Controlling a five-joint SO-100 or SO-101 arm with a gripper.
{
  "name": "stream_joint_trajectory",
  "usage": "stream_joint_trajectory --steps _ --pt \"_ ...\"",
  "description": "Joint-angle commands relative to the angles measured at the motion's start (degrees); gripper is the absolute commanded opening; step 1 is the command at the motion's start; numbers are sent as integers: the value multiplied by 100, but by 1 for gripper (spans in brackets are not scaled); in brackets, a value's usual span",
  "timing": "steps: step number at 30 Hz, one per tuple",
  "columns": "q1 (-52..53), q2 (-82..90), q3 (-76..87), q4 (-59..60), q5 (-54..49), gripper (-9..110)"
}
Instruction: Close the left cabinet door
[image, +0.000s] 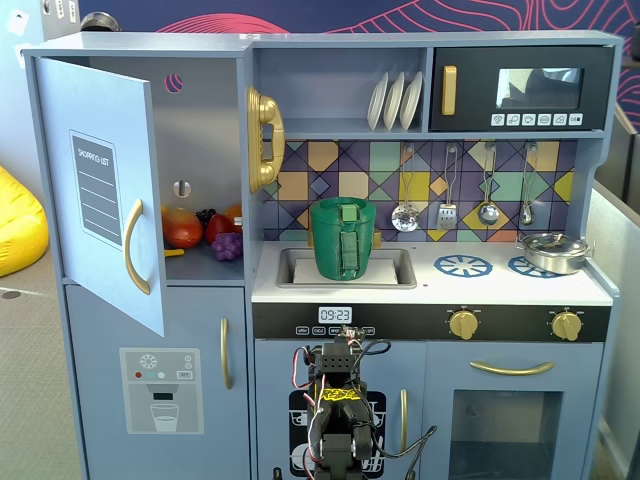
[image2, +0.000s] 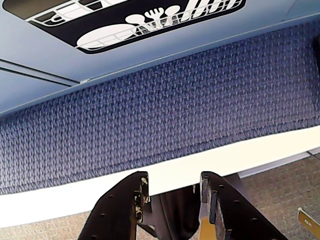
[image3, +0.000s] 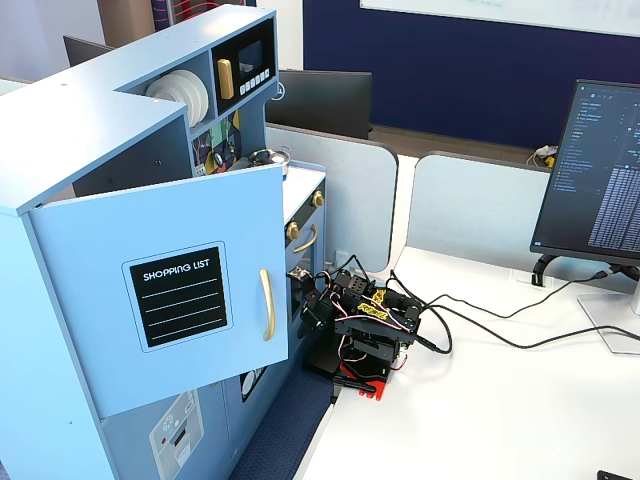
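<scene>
The left cabinet door (image: 100, 190) is light blue with a black "SHOPPING LIST" panel and a curved gold handle (image: 135, 247). It stands swung wide open from its left hinge. It also shows in another fixed view (image3: 170, 300), sticking out from the cabinet front. My arm (image3: 362, 322) sits folded low on the white table in front of the kitchen's lower middle door, well right of and below the open door. In the wrist view my gripper (image2: 172, 181) is open and empty, with its jaws a little apart over the mat's edge.
Toy fruit (image: 200, 228) lies inside the open cabinet. Below is the ice-dispenser door (image: 165, 385). A green basket (image: 343, 238) sits in the sink and a gold phone (image: 264, 138) hangs beside the cabinet. A blue mat (image2: 150, 115), cables (image3: 470, 330) and a monitor (image3: 600, 170) are nearby.
</scene>
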Motion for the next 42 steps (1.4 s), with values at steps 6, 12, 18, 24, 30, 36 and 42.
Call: stream_joint_trajectory --steps 6,12,18,24,30,36,42 --pt "1046 -9 18 1160 -940 0" --pt "1002 -9 18 1160 -949 0" --pt "-527 -53 -158 562 -993 0" --pt "-3814 -686 -967 -1354 -826 0" --pt "-6056 -1160 -1406 -3322 -1854 0" --pt "-8095 -1828 -1485 -5774 -2619 0" --pt "-9149 -2619 -1380 -8227 -3208 0"
